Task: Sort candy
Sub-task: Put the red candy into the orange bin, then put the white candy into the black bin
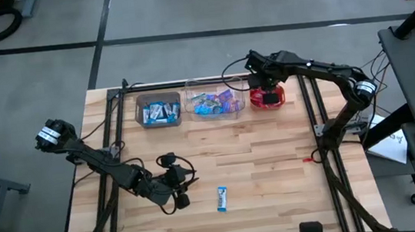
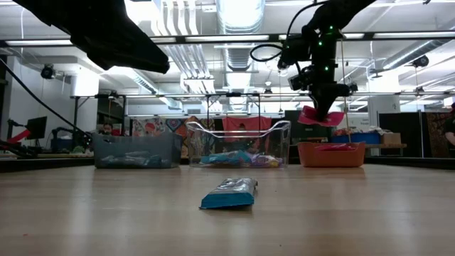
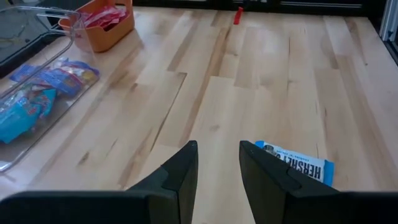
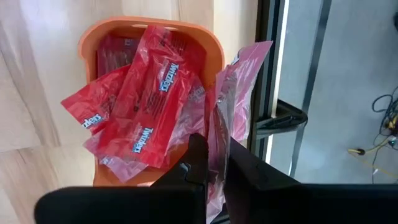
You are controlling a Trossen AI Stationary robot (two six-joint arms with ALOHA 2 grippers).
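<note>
At the upper right of the overhead frame, the right gripper [image 4: 214, 163] hangs over the orange bin [image 1: 267, 99], its fingers pinched tight on a red wrapped candy [image 4: 233, 99] dangling above the red candies [image 4: 146, 99] already piled inside. In the lower left, the left gripper [image 3: 217, 171] hovers low over the wooden table [image 1: 267, 164], fingers partly apart and holding nothing. Just beside it, near the lower centre, a lone blue-and-white candy [image 1: 222, 199] lies flat on the wood. Along the top edge, a grey bin [image 1: 159, 110] and a clear bin [image 1: 216, 103] hold more blue-and-white and multicoloured candies.
</note>
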